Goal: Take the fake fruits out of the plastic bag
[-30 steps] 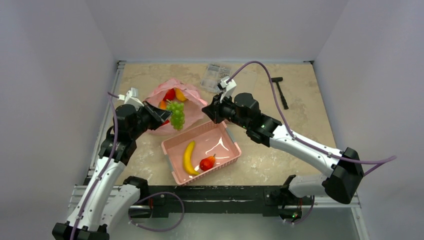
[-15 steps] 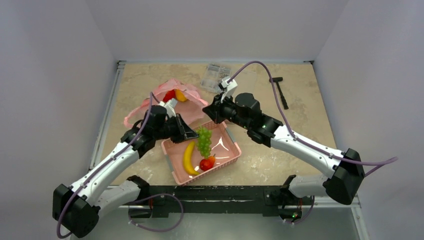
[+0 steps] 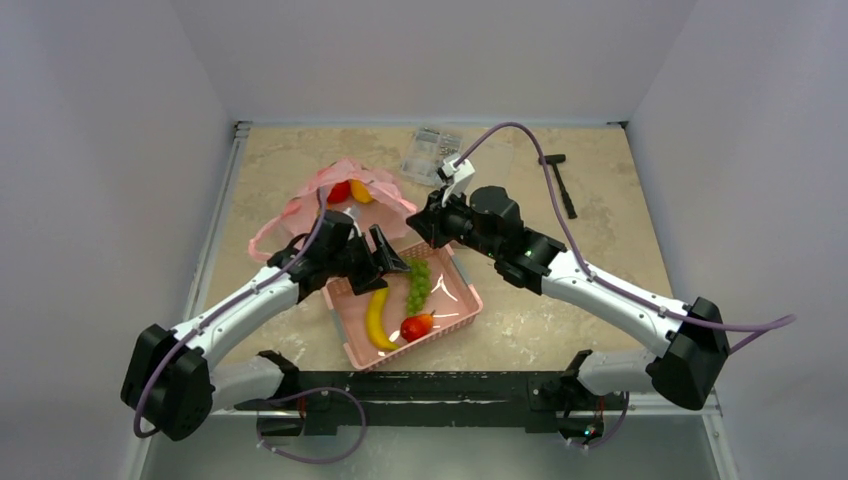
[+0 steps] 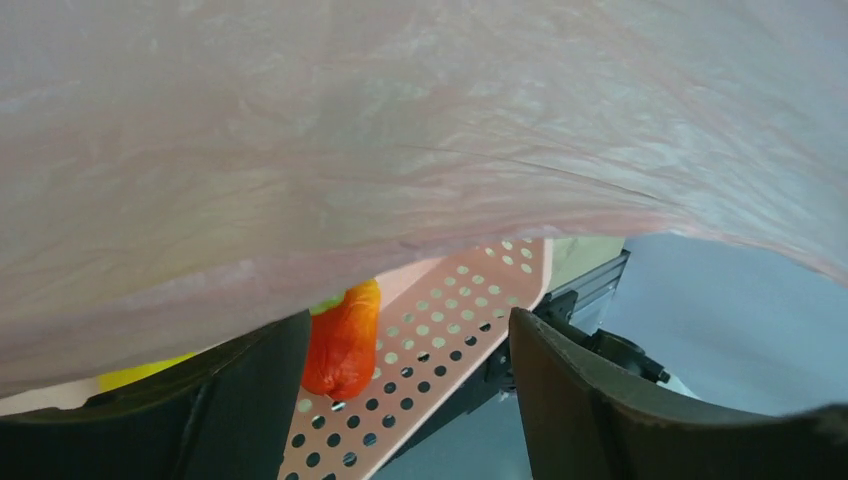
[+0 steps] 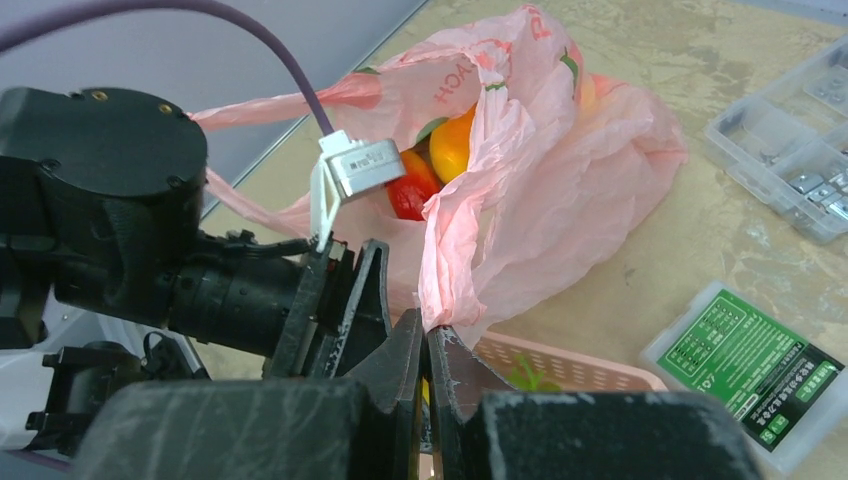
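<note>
Since a second ago the grape bunch [image 3: 418, 283] has gone from the plastic bag [image 3: 312, 195] into the basket [image 3: 455, 315] at six o'clock. We find the left tool [image 3: 392, 262] released beside it. The right tool [image 5: 427, 335], clenched on the bag's edge, props it open; remaining fruits [image 5: 450, 150] lie inside, eleven o'clock.

The place is a robotics lab test cell. Plain pale walls [image 3: 100, 150] box in a stone-patterned table [image 3: 610, 200] edged with aluminium framing [image 3: 213, 230]. A left arm [image 3: 240, 310] and a right arm [image 3: 610, 295] are mounted at its near edge, trailing purple cables [image 3: 512, 124]. Clear compartmented parts boxes [image 3: 432, 142] and a black hammer-like tool [image 3: 560, 185] lie at the far side.
</note>
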You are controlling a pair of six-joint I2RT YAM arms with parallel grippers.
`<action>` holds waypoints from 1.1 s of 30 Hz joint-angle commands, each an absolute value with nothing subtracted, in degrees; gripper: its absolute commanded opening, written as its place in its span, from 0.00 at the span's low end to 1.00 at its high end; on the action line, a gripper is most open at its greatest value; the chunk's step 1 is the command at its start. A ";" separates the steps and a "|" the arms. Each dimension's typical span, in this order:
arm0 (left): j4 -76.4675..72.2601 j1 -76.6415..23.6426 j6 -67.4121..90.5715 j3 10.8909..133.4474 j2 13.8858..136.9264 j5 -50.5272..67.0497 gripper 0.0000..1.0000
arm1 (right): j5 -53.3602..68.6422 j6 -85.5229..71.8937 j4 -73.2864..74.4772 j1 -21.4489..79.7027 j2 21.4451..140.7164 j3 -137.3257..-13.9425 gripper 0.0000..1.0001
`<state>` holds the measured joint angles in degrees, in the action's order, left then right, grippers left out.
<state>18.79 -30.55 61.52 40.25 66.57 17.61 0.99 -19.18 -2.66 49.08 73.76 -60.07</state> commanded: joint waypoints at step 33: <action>36.21 -23.77 50.47 51.22 43.52 -3.71 0.91 | -15.99 2.07 32.66 53.53 104.93 -108.07 0.98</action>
<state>38.65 -25.36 50.13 51.40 44.27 -2.94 -7.66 -1.04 27.90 52.80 99.35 -102.00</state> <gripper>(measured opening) 0.911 0.987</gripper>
